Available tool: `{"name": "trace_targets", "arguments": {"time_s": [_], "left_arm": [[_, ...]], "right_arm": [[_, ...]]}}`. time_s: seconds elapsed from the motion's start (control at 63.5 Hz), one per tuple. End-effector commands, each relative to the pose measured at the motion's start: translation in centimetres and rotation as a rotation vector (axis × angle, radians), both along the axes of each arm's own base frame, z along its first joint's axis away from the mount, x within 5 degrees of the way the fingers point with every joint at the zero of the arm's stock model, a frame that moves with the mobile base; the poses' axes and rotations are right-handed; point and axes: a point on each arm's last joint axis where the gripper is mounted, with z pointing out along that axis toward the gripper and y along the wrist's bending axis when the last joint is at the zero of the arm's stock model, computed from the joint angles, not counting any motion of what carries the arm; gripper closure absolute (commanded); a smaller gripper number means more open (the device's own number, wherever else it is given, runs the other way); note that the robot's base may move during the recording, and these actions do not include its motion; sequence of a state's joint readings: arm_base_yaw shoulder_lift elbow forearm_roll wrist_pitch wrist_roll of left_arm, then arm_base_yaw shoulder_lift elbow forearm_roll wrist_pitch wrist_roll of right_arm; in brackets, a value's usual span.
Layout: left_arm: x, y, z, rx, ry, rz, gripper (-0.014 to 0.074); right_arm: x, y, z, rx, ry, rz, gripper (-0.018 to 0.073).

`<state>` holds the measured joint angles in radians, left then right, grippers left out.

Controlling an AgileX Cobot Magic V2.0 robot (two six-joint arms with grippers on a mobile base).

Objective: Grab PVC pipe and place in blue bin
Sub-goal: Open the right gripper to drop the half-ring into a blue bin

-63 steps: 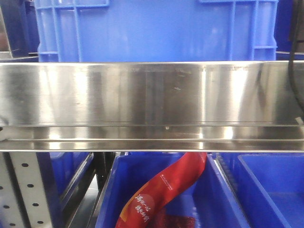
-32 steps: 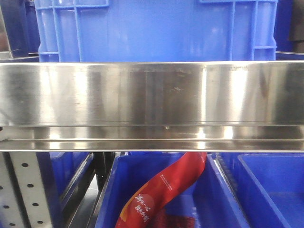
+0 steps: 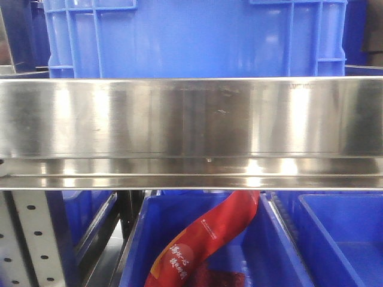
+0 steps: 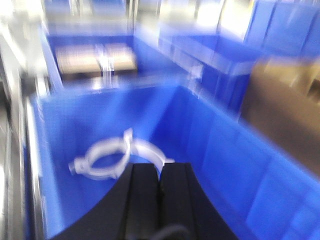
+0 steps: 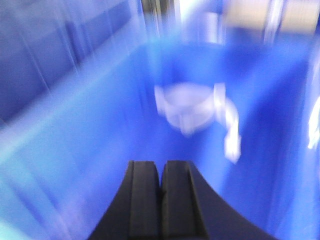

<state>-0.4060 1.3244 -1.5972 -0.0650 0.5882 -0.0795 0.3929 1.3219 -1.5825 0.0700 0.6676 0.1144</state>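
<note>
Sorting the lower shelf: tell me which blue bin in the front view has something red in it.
The middle lower bin, below the steel shelf: a red packet leans inside. The right-hand bin shows only bare blue.

Motion-blurred white fitting (image 5: pixel 195 107)

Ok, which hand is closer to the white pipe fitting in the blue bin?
Left, though both views are blurred. The left hand, shut, has its tips right at the white fitting; the right hand, shut, has bare bin floor between it and the fitting.
</note>
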Motion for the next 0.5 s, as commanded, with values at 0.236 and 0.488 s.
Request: {"name": "trace_targets", "arguments": {"time_s": [0.236,0.488], "left_arm": [[-7.2,3.2,-4.8,-0.090,-0.215,0.019,0.0708],[-11.9,5.3,-11.6,-0.084,-0.205,0.024,0.0708]], "right_arm": [[-5.9,-3.0,-3.7,0.004,-0.238,-0.035,0.0727],[-10.6,-4.9,-9.0,-0.001,-0.227,-0.033,0.0727]]}}
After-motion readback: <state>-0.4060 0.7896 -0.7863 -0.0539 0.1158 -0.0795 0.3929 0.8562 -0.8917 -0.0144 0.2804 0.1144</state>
